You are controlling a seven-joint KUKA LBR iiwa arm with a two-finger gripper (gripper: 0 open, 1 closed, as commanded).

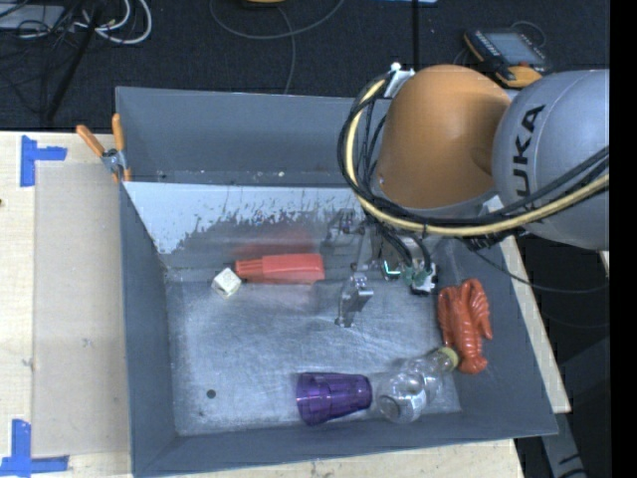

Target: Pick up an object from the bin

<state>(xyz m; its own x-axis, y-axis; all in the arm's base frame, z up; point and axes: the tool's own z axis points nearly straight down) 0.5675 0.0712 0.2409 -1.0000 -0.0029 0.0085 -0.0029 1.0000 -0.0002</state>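
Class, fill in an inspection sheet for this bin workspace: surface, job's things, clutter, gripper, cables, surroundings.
Surface: grey metal bin, floor scuffed.
Job's things: red block and small white cube, far left; purple cup on its side and clear bottle, near wall; orange toy lobster, right.
Clutter: orange-handled clamp at the bin's back left corner; yellow-and-black handheld devices behind the bin.
Gripper: gripper low over the bin floor, right of the red block.
Cables: yellow and black cables looped round the arm's orange cover.
Surroundings: dark floor behind the bin, loose cords on it.
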